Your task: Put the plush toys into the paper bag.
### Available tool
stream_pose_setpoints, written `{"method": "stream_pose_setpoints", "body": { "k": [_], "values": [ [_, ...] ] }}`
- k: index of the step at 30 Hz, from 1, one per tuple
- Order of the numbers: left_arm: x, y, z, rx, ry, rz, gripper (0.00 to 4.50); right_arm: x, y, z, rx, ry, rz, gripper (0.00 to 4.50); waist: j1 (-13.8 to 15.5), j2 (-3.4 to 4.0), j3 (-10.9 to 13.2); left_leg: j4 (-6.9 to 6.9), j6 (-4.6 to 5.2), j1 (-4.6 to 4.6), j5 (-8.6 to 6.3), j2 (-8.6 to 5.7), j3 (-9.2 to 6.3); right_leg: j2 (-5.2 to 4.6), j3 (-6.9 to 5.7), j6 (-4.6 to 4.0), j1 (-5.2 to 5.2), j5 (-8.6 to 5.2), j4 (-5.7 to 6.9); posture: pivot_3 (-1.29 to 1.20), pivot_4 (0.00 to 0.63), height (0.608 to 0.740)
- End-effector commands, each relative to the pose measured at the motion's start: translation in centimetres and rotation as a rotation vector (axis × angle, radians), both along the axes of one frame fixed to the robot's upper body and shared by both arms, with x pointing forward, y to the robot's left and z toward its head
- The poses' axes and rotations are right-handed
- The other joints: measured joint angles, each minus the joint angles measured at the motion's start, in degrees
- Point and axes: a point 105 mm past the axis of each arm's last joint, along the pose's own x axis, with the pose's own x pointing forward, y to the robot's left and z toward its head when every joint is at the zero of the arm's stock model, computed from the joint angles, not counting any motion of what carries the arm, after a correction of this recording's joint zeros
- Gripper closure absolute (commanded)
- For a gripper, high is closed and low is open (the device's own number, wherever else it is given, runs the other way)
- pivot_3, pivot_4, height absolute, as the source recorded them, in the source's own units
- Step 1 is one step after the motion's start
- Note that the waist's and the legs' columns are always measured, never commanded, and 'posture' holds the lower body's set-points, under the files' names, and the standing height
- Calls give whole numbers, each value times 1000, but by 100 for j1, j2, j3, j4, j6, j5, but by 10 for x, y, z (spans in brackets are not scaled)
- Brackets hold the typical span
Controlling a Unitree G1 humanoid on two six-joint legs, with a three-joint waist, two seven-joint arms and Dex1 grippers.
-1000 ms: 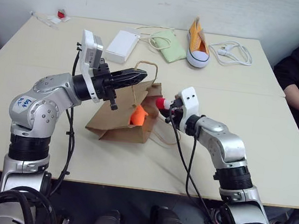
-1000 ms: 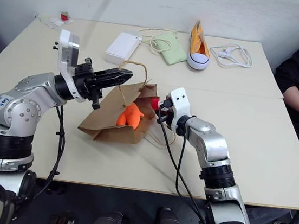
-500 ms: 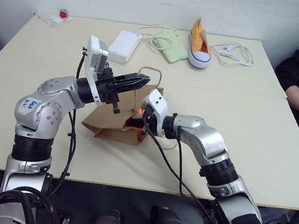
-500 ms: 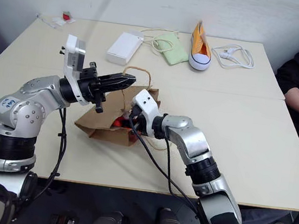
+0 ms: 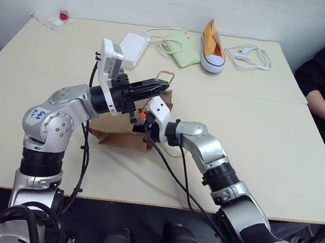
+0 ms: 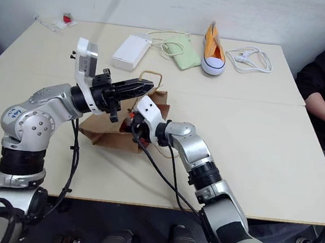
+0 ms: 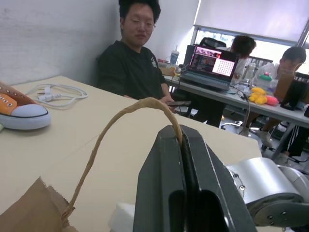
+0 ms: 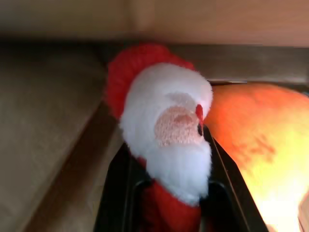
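Fingers: left gripper [image 7: 186, 159] is clamping one cord handle [image 7: 120, 130] of the paper bag [image 5: 111, 128], holding its mouth up; right gripper [image 8: 169, 193] is gripping the red Santa plush [image 8: 166, 130] inside that mouth, beside the orange plush [image 8: 256, 140].
Risk: handle is likely slipping free, letting the mouth sag; an early release may be leaving Santa at the lip.
Hidden: bag interior and its depth are staying mostly unseen behind both arms in the eye views only; bag is lying mid-counter [image 5: 267, 134].

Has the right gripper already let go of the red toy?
No, in the right wrist view the red plush toy sits clamped between the right gripper fingers, inside the paper bag.
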Motion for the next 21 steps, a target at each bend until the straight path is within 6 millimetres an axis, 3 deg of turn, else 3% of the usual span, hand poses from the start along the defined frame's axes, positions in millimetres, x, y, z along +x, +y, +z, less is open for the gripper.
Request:
{"method": "stream_pose_setpoints", "body": {
  "k": [1,9,14,21],
  "values": [
    [-10,-2,17,-22,-66,-14,4500,-2,11,5,1,-54,37,4137,-2,0,0,0,0,0,0,0,-1,0,-1,0,0,0,1,0,150,740],
    [-8,-1,15,-18,-61,-7,4500,3,16,11,66,-36,14,4137,-64,1,0,1,-2,0,1,-1,-5,0,-6,0,1,0,2,0,150,740],
    [-6,7,12,-9,-55,17,4500,1,4,15,78,-31,10,2308,-66,2,1,2,-3,0,1,-1,-10,0,-9,0,3,0,2,0,150,740],
    [-2,13,12,-12,-50,39,4500,-5,-21,32,68,-99,-15,132,-48,3,2,5,-4,-2,1,-1,-14,-2,-9,0,4,0,1,0,150,740]
  ]
}}
